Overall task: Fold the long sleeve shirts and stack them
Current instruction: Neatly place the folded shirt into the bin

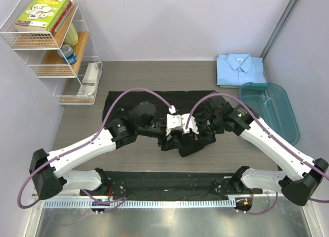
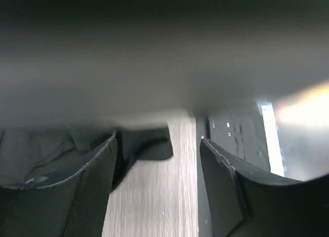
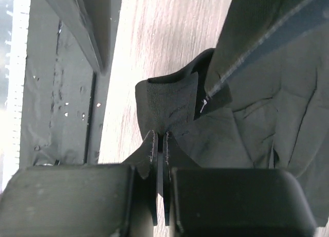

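Observation:
The black shirt (image 1: pixel 128 106) lies spread and partly bunched in the middle of the table. Both grippers meet over its bunched near edge. My right gripper (image 1: pixel 193 134) is shut on a fold of the black shirt (image 3: pixel 169 101), with the cloth pinched between the fingertips (image 3: pixel 150 144). My left gripper (image 1: pixel 169 135) is open and empty; in the left wrist view (image 2: pixel 158 140) bare table shows between its fingers (image 2: pixel 92 185), and black cloth (image 2: pixel 149 144) lies just beyond the left one. The light blue shirt (image 1: pixel 239 69) lies folded at the back right.
A teal plastic tub (image 1: pixel 271 111) stands at the right, just in front of the blue shirt. A wire shelf (image 1: pixel 54 47) with books and a can stands at the back left. A black mat (image 1: pixel 164 185) runs along the near edge between the arm bases.

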Controlling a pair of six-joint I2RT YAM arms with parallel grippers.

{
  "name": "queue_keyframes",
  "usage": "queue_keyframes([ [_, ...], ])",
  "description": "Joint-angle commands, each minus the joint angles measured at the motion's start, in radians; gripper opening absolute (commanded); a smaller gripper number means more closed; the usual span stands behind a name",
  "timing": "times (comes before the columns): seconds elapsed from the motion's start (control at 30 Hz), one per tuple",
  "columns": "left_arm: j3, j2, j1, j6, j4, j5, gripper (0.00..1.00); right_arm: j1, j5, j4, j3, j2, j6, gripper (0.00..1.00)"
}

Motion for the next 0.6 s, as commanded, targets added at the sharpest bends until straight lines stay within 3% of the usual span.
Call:
queue_keyframes([
  [0.0,0.023,0.058,-0.004,-0.112,0.062,-0.079,0.65,0.008,-0.031,0.151,0.006,-0.057,0.022,0.01],
  [0.17,-0.032,0.034,-0.001,-0.167,0.115,-0.167,0.71,0.006,-0.02,0.201,-0.031,-0.109,0.045,0.01],
  [0.37,-0.107,-0.046,0.023,-0.154,0.193,-0.107,0.72,0.006,-0.02,0.208,-0.06,-0.14,0.061,0.01],
  [0.57,-0.126,-0.04,0.054,-0.086,0.171,0.051,0.74,0.006,-0.023,0.228,-0.068,-0.155,0.073,0.01],
])
